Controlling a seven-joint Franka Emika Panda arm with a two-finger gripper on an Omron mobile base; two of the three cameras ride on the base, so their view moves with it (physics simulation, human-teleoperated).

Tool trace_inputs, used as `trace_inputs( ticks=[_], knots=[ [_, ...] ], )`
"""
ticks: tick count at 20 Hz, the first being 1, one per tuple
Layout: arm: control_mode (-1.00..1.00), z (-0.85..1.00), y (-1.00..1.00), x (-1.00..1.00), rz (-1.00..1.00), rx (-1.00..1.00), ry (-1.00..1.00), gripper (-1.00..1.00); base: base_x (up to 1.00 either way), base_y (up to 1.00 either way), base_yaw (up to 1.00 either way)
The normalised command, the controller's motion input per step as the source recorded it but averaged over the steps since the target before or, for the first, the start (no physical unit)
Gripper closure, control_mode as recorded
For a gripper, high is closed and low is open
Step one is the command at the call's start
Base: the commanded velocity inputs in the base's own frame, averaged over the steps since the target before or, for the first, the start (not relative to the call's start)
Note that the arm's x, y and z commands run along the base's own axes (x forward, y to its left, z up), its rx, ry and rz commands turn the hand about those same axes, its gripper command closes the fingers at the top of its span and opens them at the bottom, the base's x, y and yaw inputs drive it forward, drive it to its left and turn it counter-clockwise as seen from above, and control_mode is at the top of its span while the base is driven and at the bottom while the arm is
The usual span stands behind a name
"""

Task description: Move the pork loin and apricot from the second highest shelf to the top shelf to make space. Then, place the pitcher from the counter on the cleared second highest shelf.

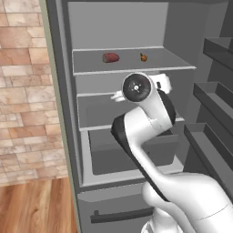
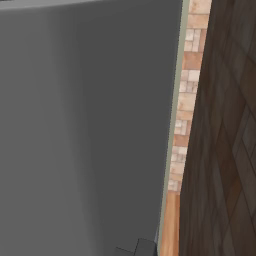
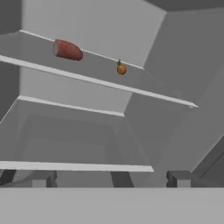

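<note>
both the pork loin (image 1: 110, 57) and apricot (image 1: 144, 57) lie apart on the top shelf (image 1: 134, 70), so with your tool (image 3: 111, 177) open and empty, you fetch the pitcher next

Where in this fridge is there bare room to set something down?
The lower shelf is bare across its whole width. On the upper shelf, free patches lie between the meat and the apricot, and from the apricot to the side wall. The meat crowds the back left.
</note>
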Motion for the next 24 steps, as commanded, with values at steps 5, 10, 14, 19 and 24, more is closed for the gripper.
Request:
trace_inputs(
  ticks=[5, 10, 14, 19, 24],
  knots=[
    [-1.0, -0.34, 0.0, -0.2, 0.13, 0.0, 0.04, -1.0, 0.0, 0.0, 0.0],
    [-1.0, -0.14, 0.0, 0.0, 0.1, 0.0, 0.07, -1.0, 0.0, 0.0, 0.0],
    [-1.0, 0.0, -0.14, 0.0, 0.11, 0.0, 0.0, -1.0, 0.0, 0.0, 0.0],
    [-1.0, -0.02, 0.0, 0.0, 0.01, -0.01, 0.02, -1.0, 0.0, 0.0, 0.0],
    [1.0, -0.05, 0.05, -0.01, 0.0, -0.02, 0.01, -1.0, -0.36, 0.49, 0.0]
  ],
)
